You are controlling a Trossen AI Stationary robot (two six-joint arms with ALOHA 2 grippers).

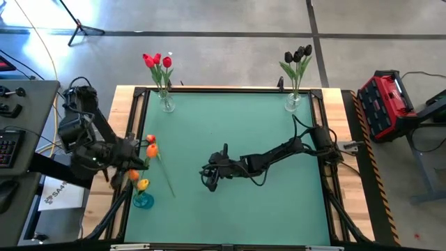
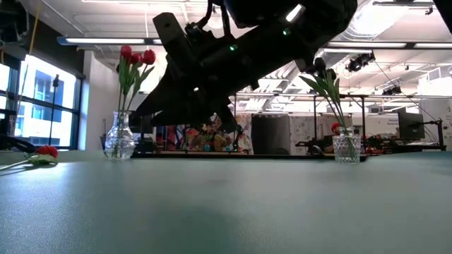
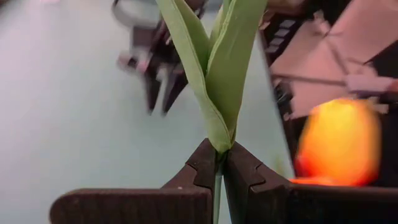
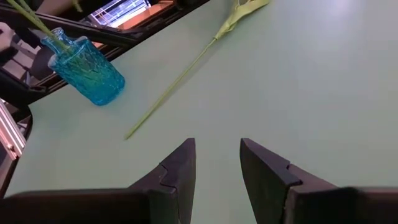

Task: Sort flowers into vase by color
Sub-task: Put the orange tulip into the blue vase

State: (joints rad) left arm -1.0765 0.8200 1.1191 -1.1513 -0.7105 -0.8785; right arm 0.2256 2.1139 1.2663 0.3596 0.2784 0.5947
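Green mat (image 1: 230, 139) covers the table, wood frame round it, open workshop w/ ceiling lights behind in the low view.

Left gripper (image 3: 219, 163): fingers (image 3: 200, 167) clenched on a tulip stem (image 3: 216, 193), leaves (image 3: 214, 68) rising right out of the pinch. Orange head (image 3: 339, 143) blurred just beside the gripper in the wrist view. From above, left gripper (image 1: 129, 162) sits at the mat's left edge, near the blue vase (image 1: 143, 200), which already holds a yellow-orange tulip (image 1: 141, 185).

Right gripper (image 4: 217, 163): fingers (image 4: 180, 168) parted, nothing between them, mat below. From above, right gripper (image 1: 211, 178) is mid-table, arm reaching in from the right side.

One tulip lies loose on the mat: orange head (image 1: 151, 148) near the left edge, stem (image 1: 164, 174) running toward the table's middle; its stem end points between the blue vase and the right gripper, touching neither.

Red tulips (image 1: 157, 63) stand in a clear vase (image 1: 166, 103) at the far left corner; dark tulips (image 1: 298, 56) in a clear vase (image 1: 293, 102) at the far right corner. Red toolbox (image 1: 387, 104) on the floor right of the table.
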